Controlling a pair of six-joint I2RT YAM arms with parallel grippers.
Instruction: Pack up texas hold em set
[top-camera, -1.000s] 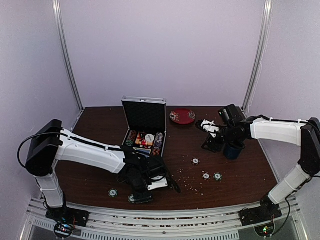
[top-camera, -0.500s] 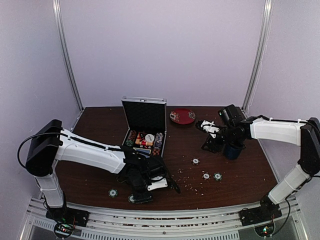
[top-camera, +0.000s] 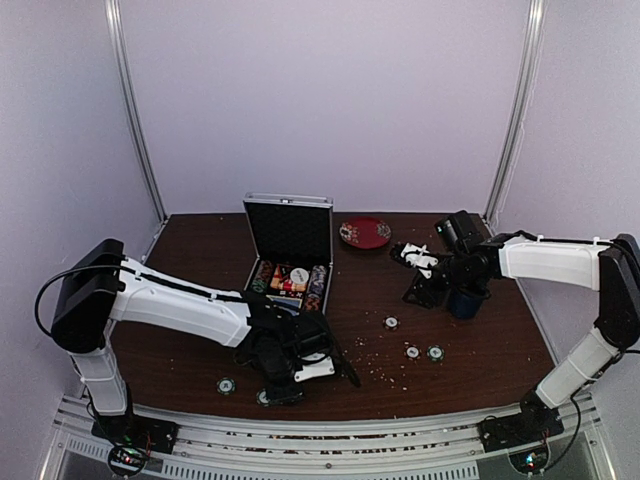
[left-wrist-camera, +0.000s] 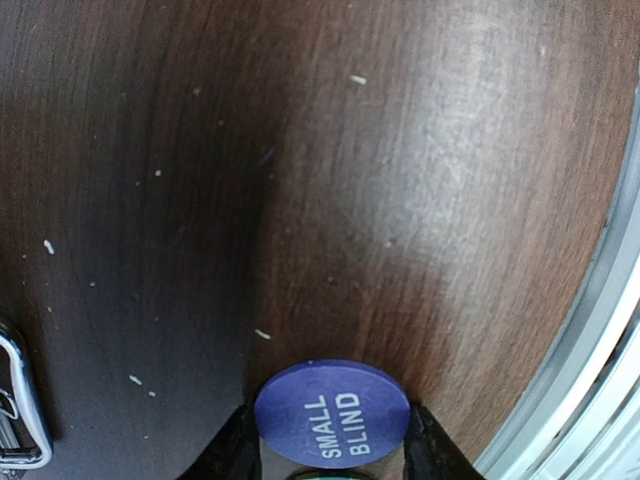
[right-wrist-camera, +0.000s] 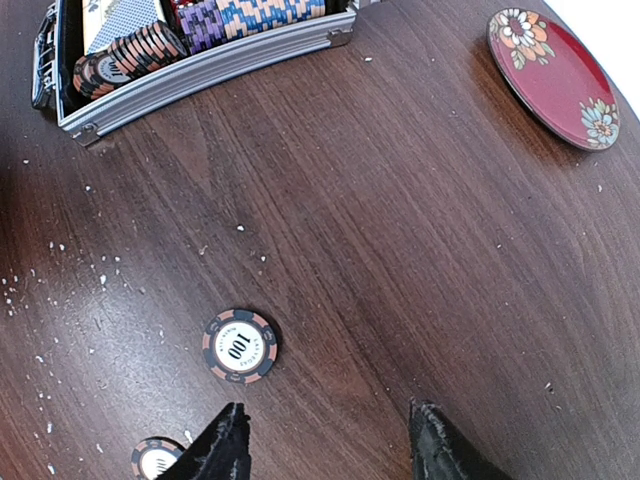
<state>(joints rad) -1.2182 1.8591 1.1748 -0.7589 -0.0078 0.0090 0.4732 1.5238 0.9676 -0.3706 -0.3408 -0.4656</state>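
**Texas hold em set (top-camera: 290, 278) part packed, button in hand**

Silver case (top-camera: 289, 230) stood open mid-way across the table (top-camera: 190, 300), lid upright, with chip rows and cards in its tray. Left gripper (left-wrist-camera: 332, 455), at the near edge, was closed on the blue small-blind button (left-wrist-camera: 332, 408), a fingertip against each side. The likely step was carrying that button to the case, which called for a lift and a reach forward. Right gripper (right-wrist-camera: 330, 440) hung open and empty over a loose 100 chip (right-wrist-camera: 239, 345). Red plate (top-camera: 364, 233) and blue mug (top-camera: 465, 301) sat off that path. Other chips (top-camera: 412, 352) and crumbs (top-camera: 375, 360) lay scattered.
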